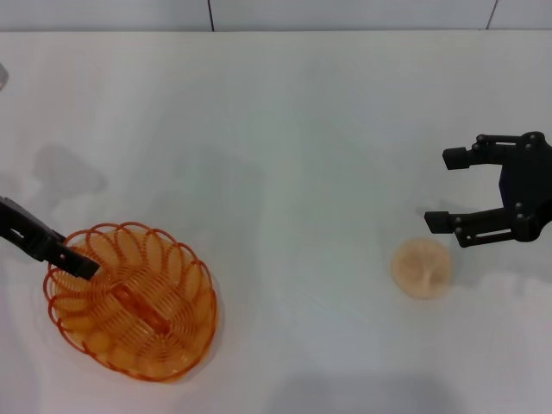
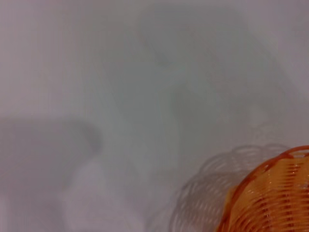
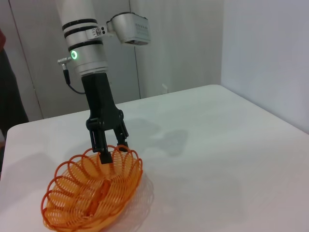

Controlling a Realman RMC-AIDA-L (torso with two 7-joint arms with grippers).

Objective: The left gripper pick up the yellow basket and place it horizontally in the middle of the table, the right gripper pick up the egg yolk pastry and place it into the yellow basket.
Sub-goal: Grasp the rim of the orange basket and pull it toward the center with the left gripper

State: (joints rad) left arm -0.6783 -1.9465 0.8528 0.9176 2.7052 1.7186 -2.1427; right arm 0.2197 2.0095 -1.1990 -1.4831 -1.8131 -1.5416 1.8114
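The yellow basket is at the near left of the white table, its long axis slanted. My left gripper is open around the basket's far left rim, one finger inside and one outside, as the right wrist view shows. I cannot tell whether the basket rests on the table. A corner of the basket shows in the left wrist view. The egg yolk pastry lies on the table at the right. My right gripper is open and empty, just beyond and right of the pastry.
A grey wall runs along the table's far edge. The right wrist view shows the table's far corner and side edge. White tabletop lies between the basket and the pastry.
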